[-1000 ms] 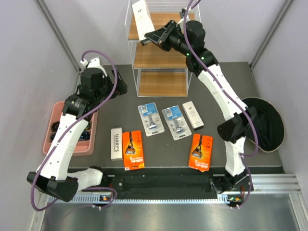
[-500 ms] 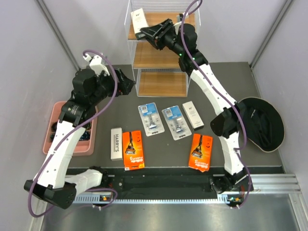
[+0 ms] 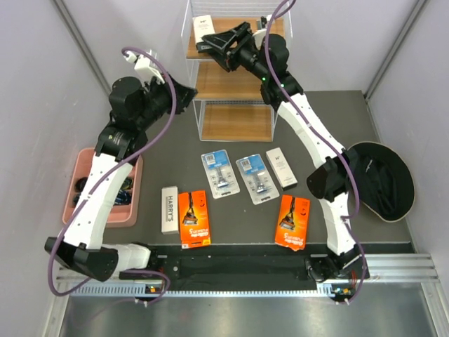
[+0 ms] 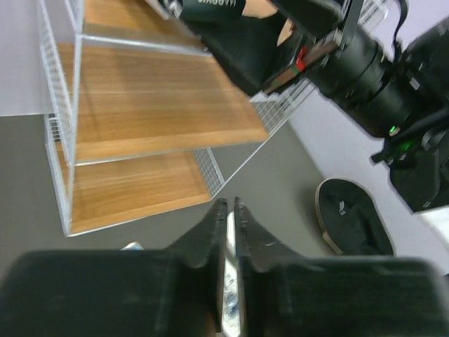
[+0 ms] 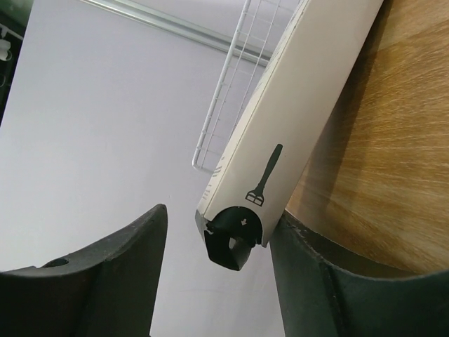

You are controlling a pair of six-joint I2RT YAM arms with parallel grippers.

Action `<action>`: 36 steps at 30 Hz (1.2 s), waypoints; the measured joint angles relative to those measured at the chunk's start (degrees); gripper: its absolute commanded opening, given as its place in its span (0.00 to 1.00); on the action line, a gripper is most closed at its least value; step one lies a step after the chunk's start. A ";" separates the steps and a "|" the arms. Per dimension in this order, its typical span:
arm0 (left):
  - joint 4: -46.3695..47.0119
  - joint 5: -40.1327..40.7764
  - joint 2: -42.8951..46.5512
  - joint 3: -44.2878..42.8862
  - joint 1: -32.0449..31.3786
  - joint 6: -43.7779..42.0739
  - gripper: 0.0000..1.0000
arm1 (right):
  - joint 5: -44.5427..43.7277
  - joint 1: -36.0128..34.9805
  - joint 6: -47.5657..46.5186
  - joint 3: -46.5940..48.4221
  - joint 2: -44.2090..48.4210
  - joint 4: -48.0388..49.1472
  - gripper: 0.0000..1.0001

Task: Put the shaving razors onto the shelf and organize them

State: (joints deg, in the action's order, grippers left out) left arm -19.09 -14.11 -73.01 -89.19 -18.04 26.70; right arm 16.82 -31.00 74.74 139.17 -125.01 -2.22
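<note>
The shelf [image 3: 231, 84] stands at the back. One long white razor box [image 3: 204, 24] lies on its top tier, seen close up as a white box [image 5: 295, 119] on the wood [image 5: 400, 140]. My right gripper [image 3: 208, 44] is open around the box's near end; in the right wrist view [image 5: 221, 242] the left finger stands apart from it. My left gripper [image 3: 189, 95] hovers left of the shelf, shut and empty [image 4: 229, 206]. On the table lie the HARRY'S box [image 3: 169, 208], two orange cards [image 3: 193, 218] [image 3: 293, 222], two blue blister packs [image 3: 220, 173] [image 3: 255, 178] and a white box [image 3: 281, 167].
A pink compartment tray [image 3: 83, 167] with dark small items sits at the left under my left arm. A black round pouch [image 3: 382, 180] lies at the right, also visible as a dark oval [image 4: 351, 225]. White wire sides [image 4: 59, 84] enclose the shelf's tiers.
My right gripper laid the white box flat on the top tier and opened its jaws. My left gripper shut and lifted toward the shelf's left side.
</note>
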 measured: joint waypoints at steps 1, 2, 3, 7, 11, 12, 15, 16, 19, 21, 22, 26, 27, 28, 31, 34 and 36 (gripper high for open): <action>0.59 -0.22 -0.70 -0.46 0.00 0.42 0.01 | 0.24 0.00 0.00 0.00 0.00 0.02 0.60; 1.49 -0.59 -1.55 -0.94 0.00 0.72 0.00 | 0.55 0.00 0.00 -0.02 0.00 0.09 0.60; 2.38 -1.11 -2.45 -1.51 0.00 1.16 0.00 | 0.87 0.00 0.00 -0.02 0.00 0.09 0.60; 5.03 -2.58 -6.56 -4.74 0.00 2.82 0.00 | 2.14 -0.02 -0.04 -0.46 0.11 0.37 0.60; 7.56 -3.17 -10.51 -8.15 0.00 4.35 0.00 | 3.02 -0.07 -0.13 -1.11 0.35 0.98 0.60; 7.89 -3.08 -11.41 -9.11 0.00 4.76 0.00 | 3.19 -0.07 -0.15 -1.33 0.46 1.07 0.61; 8.96 -2.91 -14.45 -12.59 0.00 5.35 0.00 | 3.76 -0.09 -0.17 -2.54 1.09 1.46 0.61; 9.07 -2.89 -15.19 -13.57 0.00 5.42 0.00 | 3.91 -0.11 -0.17 -2.80 1.22 1.57 0.61; 9.49 -2.62 -17.57 -16.41 0.00 5.86 0.00 | 4.33 -0.13 -0.20 -3.08 1.33 1.77 0.61; 9.70 -1.88 -18.82 -17.35 0.00 6.14 0.00 | 4.37 -0.11 -0.22 -3.08 1.38 1.73 0.61; 9.68 -1.46 -19.21 -17.55 0.00 6.19 0.00 | 4.39 -0.11 -0.26 -3.19 1.42 1.77 0.61; 9.92 0.70 -20.76 -17.64 0.00 6.38 0.00 | 4.76 -0.11 -0.72 -4.20 2.08 1.75 0.61; 9.92 1.40 -21.07 -17.64 0.00 6.36 0.00 | 4.94 -0.11 -0.72 -4.20 2.12 1.73 0.61; 9.92 1.95 -21.29 -17.64 0.00 6.38 0.00 | 5.09 -0.11 -0.76 -4.22 2.14 1.68 0.61; 10.12 3.80 -21.64 -17.64 0.00 6.34 0.00 | 5.60 -0.11 -0.83 -4.61 2.38 1.68 0.61; 11.19 5.11 -21.64 -17.64 0.00 6.27 0.00 | 5.99 -0.11 -1.11 -5.33 2.89 1.66 0.62; 12.04 5.84 -21.64 -17.64 0.00 6.16 0.00 | 6.36 -0.11 -1.25 -5.68 3.17 1.36 0.62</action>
State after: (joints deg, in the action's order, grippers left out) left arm -7.05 -8.27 -94.65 -106.83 -18.04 32.86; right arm 23.18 -31.11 73.49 133.49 -121.84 -0.86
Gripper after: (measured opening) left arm 0.010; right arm 0.613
